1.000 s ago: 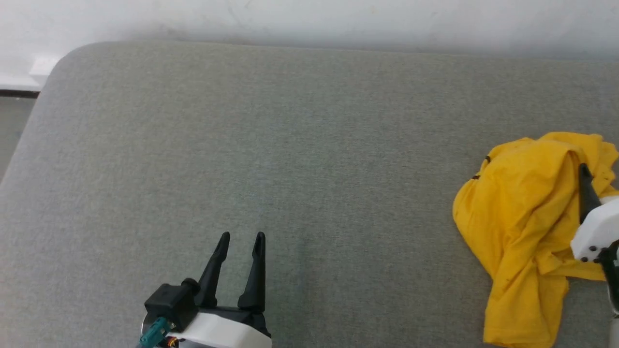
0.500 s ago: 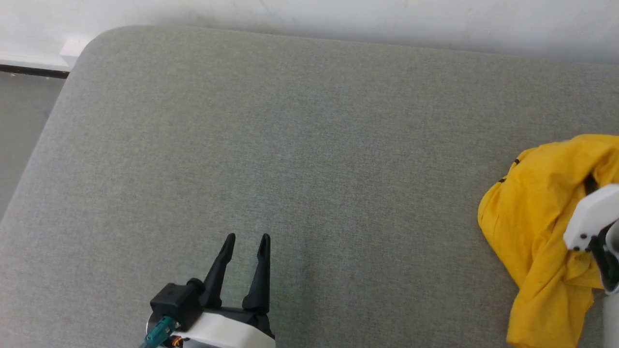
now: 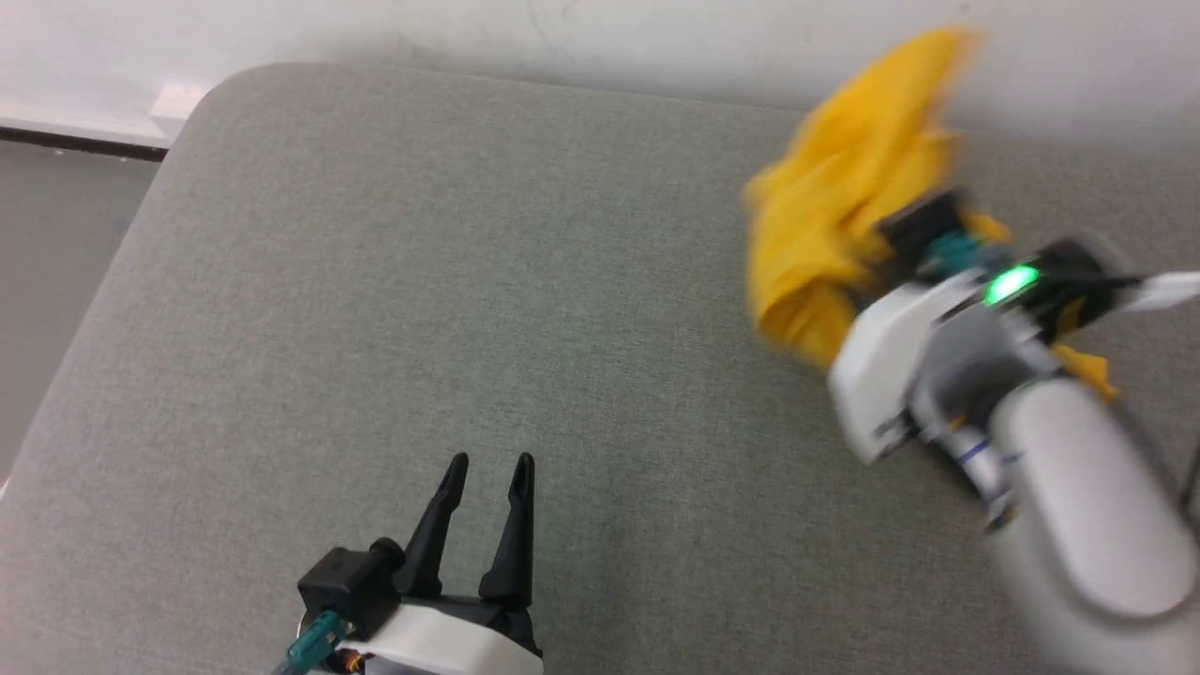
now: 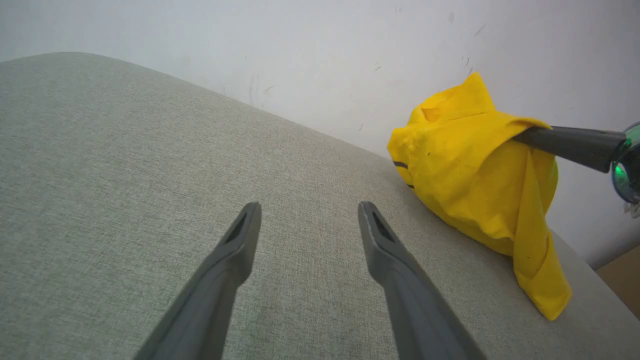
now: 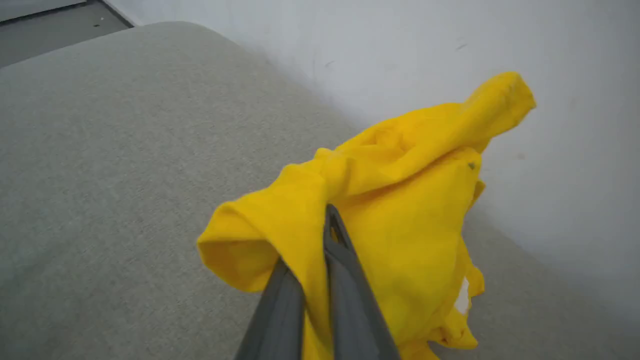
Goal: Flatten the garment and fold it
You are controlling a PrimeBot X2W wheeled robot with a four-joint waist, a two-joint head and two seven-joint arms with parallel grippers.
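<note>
Up over the grey cushion (image 3: 469, 234) | my right hand (image 5: 329, 215) pinches the yellow T-shirt (image 5: 400, 210) so it hangs loose | my left hand (image 3: 487, 464) is open, empty.

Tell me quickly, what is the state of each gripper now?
Left gripper: open, holding nothing.
Right gripper: closed on the yellow garment.

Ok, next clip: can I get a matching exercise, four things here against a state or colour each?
Things:
1. left claw
2. right claw
3. garment
4. padded surface

States:
A. grey woven fabric
B. shut on cloth
C. yellow, bunched up
D. open, holding nothing

Pairs: 1-D, 2-B, 3-C, 4-A
</note>
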